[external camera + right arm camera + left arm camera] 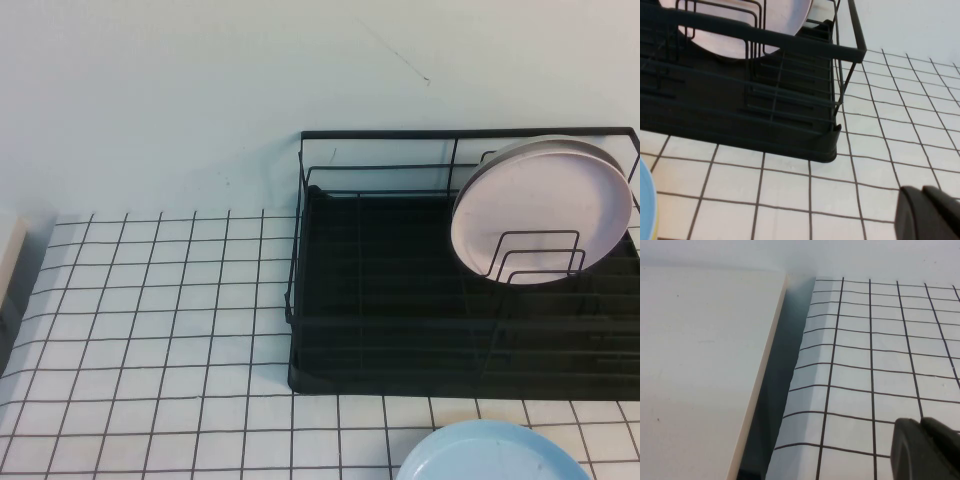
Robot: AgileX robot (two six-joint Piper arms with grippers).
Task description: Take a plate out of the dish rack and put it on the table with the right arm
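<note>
The pale pink plate [540, 205] stands on edge in the right part of the black wire dish rack [380, 300], leaning behind upright divider loops. A greyish rim shows just behind its top edge. In the right wrist view the plate [785, 15] and the rack [765, 45] lie beyond my right gripper [922, 192], which is shut, empty and low over the gridded table [790, 185], apart from the rack's corner. My left gripper [920, 427] is shut and empty over the table [855, 380]. Neither gripper shows in the high view.
A light blue plate [490, 455] lies on the table in front of the rack; its edge shows in the right wrist view [645, 200]. A cream board [700, 365] lies past the table's left edge, also in the high view [8, 250]. Open table [150, 320] lies left of the rack.
</note>
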